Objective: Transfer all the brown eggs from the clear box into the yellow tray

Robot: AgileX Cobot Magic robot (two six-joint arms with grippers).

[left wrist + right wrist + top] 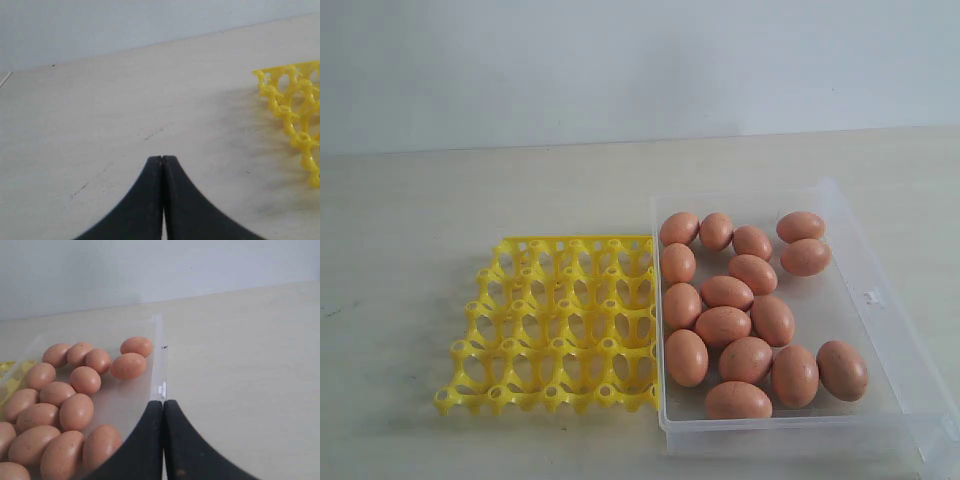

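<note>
Worktop [440, 200]: a pale, wide surface that carries everything. The clear box stands on it and is the landmark for the places below.
Clear box [835, 305]: a shallow transparent container with low walls. It is the largest thing on the worktop, and part of its floor is bare.
Yellow tray [555, 325]: it stands just beside one long wall of the clear box, touching it or almost touching. Every cup that I can see is empty.
Brown eggs [722, 325]: I count sixteen, all inside the clear box. Most of them are crowded together toward the tray side, and two lie apart near the opposite wall.
Left fingers [145, 200]: pressed together and holding nothing. They are over bare worktop, beyond the yellow tray as seen from the clear box.
Right fingers [145, 440]: pressed together and holding nothing. They are close to the wall of the clear box that faces away from the tray; I cannot tell if they are above the rim or outside it.
Progress: I judge that the task is at its very beginning. No egg is in the tray, so all sixteen are left to move.
Next need: the fingers must spread before any egg can be taken.
</note>
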